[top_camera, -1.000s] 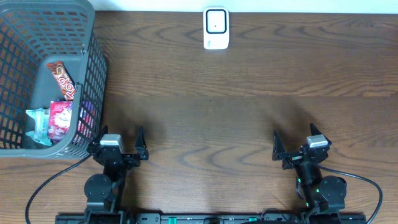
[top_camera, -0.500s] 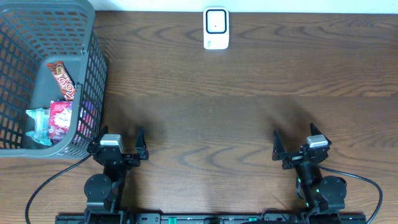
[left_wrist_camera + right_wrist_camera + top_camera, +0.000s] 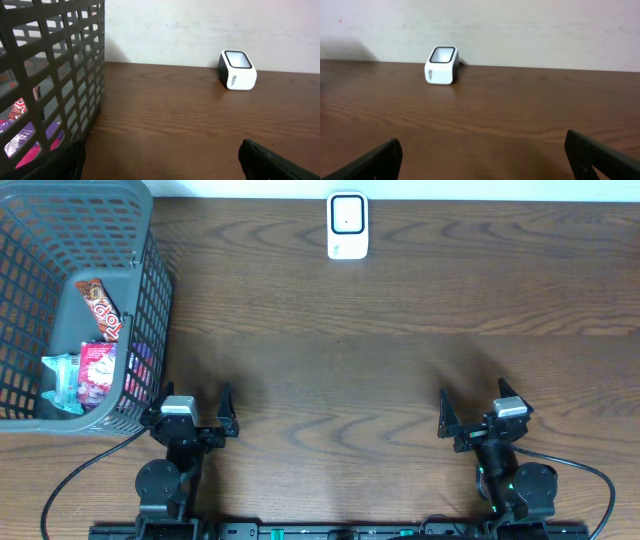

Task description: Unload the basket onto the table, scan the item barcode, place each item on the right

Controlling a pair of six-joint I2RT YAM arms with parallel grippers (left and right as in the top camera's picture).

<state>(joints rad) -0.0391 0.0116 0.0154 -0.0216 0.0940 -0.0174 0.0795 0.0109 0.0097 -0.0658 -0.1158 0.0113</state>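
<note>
Basket (image 3: 155, 270) first: left gripper (image 3: 190, 412) and right gripper (image 3: 470, 412) both gape empty, so I'd grab the snack bar (image 3: 103, 312) barcode-out.

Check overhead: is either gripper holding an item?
No, the left gripper and right gripper both stand open and empty; the snack packets lie in the basket.

Just left of left end effector (image 3: 190, 406): basket (image 3: 150, 300), packets (image 3: 97, 370) inside. Well ahead, between it and right end effector (image 3: 474, 402): scanner (image 3: 347, 225) on worktop (image 3: 340, 360).
</note>
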